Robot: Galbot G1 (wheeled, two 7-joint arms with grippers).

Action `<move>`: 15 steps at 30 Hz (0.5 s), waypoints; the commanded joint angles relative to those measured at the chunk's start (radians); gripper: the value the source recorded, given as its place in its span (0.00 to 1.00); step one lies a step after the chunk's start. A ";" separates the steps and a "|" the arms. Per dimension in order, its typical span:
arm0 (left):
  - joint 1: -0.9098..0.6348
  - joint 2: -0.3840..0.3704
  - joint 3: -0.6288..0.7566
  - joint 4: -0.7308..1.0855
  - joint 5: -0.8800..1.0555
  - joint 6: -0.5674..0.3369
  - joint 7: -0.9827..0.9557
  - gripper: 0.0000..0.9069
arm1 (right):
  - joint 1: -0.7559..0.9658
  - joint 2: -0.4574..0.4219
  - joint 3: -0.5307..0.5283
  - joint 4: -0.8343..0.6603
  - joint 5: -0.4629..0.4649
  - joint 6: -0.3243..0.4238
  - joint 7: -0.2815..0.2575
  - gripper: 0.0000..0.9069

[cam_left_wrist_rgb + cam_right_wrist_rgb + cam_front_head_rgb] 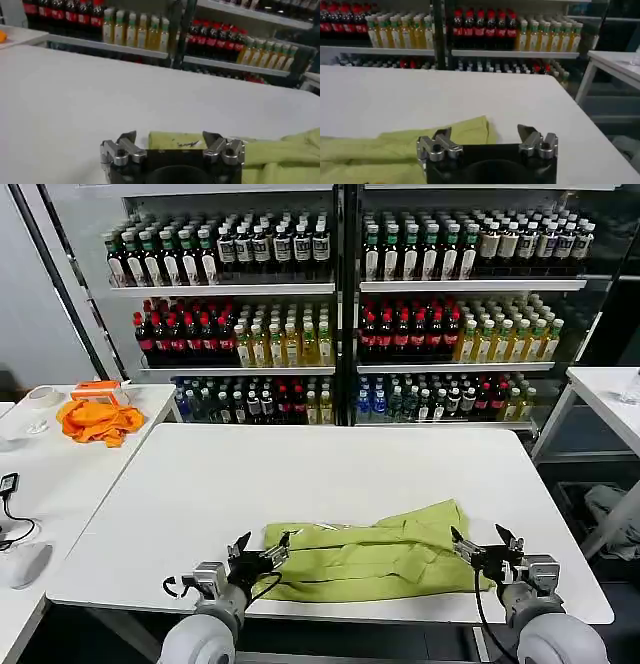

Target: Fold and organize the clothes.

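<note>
A: T-shirt (375, 556) — lime yellow-green, lying as a long rumpled band along the near edge of the white table (330, 464), one layer doubled over another, creases running lengthwise.

B: Flanked at both ends. Left gripper (262, 551) just at the shirt's left end, jaws spread apart, nothing between them. Right gripper (485, 544) at the right end, likewise released and empty.

A: Confirmed from the wrists: left gripper (170, 142) splayed wide with a corner of yellow-green fabric just ahead of it; right gripper (486, 136) splayed too, one finger over the shirt's edge, the other over bare table.

B: Probably about to pinch both ends for the next fold. Best done by taking every layer at each corner, not just the top one. Then lifting both ends together, level, keeping the band taut so the creases pull out rather than set in.

A: Worth watching the near table edge as well; loose fabric could slide off.

B: Containers: none on this table. Behind it, shelves (345, 284) packed with rows of bottles. On the side table to the left, an orange cloth (98, 421), well apart from the shirt.
</note>
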 commanded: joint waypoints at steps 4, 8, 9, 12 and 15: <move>0.028 -0.084 0.016 0.102 0.168 -0.091 -0.013 1.00 | -0.036 0.006 0.021 0.021 -0.015 0.001 0.000 1.00; 0.038 -0.089 0.021 0.110 0.189 -0.114 -0.010 1.00 | -0.041 0.007 0.023 0.025 -0.016 0.002 0.001 1.00; 0.040 -0.090 0.022 0.113 0.193 -0.120 -0.009 1.00 | -0.042 0.008 0.022 0.025 -0.016 0.003 0.001 1.00; 0.042 -0.094 0.023 0.124 0.211 -0.156 -0.003 0.08 | -0.042 0.010 0.020 0.026 -0.018 0.003 0.003 1.00; 0.044 -0.095 0.026 0.140 0.232 -0.207 0.019 0.01 | -0.041 0.012 0.018 0.026 -0.018 0.004 0.005 1.00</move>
